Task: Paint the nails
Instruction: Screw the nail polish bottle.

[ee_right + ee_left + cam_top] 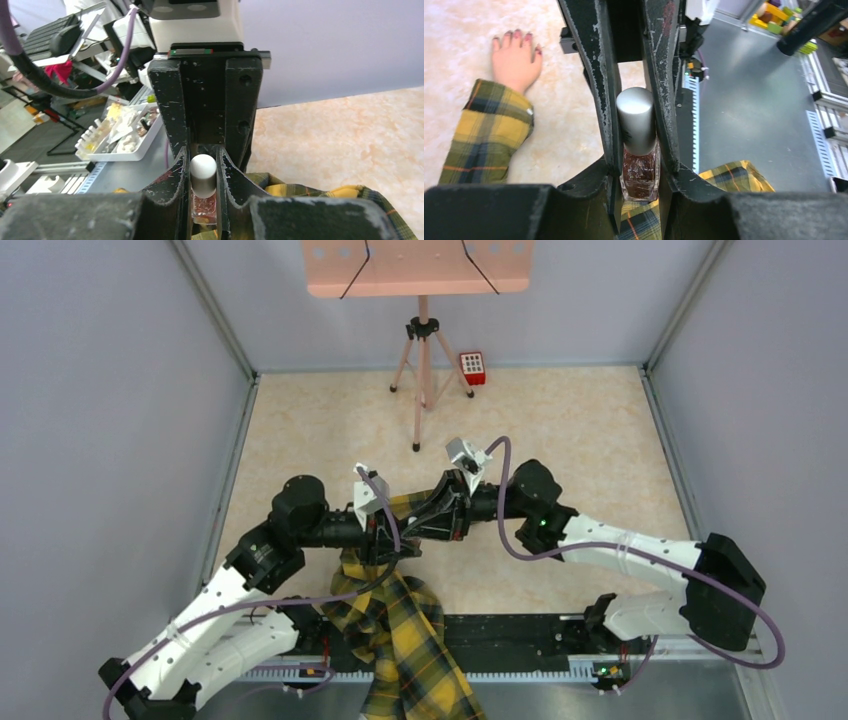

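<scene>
A small nail polish bottle (640,172) of dark red polish with a silver cap (636,117) stands upright between both grippers. My left gripper (639,175) is shut on the glass body. My right gripper (203,175) comes from the opposite side and is shut on the cap (203,172). In the top view the two grippers meet over the sleeve, left (392,538) and right (432,520). The pale mannequin hand (514,62) lies flat on the table, its nails (517,35) dark red. Its yellow-black plaid sleeve (489,125) also shows in the top view (400,630). The hand is hidden in the top view.
A tripod (422,360) holding a pink board (415,265) stands at the back of the table, with a small red keypad box (472,367) beside it. Grey walls enclose the table. A white tray (120,137) of small items sits off the table.
</scene>
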Motion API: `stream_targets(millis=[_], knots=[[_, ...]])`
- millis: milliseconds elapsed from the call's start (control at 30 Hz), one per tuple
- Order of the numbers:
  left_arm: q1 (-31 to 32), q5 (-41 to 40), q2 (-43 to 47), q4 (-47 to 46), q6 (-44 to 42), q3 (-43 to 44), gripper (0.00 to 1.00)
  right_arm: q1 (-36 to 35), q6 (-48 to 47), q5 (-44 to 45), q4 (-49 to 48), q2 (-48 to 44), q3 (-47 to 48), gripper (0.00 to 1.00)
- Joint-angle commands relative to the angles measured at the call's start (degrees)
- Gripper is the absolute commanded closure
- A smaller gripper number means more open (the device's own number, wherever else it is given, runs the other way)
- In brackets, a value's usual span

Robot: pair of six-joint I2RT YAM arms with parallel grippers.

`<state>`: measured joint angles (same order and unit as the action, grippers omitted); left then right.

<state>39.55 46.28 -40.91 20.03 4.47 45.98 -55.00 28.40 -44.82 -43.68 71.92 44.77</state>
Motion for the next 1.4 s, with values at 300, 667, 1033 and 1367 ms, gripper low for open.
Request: stream_targets(millis=[300, 667, 1033, 1367], knots=[[-0.6, -27.8, 1.3, -4.0, -1.3, 1.5, 1.00, -4.5, -0.8, 13.0, 16.9, 6.7, 3.9, 1.00], [-0.7, -45.6, 0.2, -2.3, -0.2, 1.3, 1.00, -8.8, 5.8, 33.2, 27.6, 15.8, 11.8, 1.00], [-0.6, -49.3, -2.0, -1.2, -0.3, 1.5, 1.00, -12.3, 16.6, 50.4, 28.5, 24.3, 19.1, 1.00], [-0.6, -44.3, -2.3, -1.4, -0.7, 1.7, 1.00, -12.2, 13.7, 54.0, 22.5, 21.0, 17.4, 1.00]])
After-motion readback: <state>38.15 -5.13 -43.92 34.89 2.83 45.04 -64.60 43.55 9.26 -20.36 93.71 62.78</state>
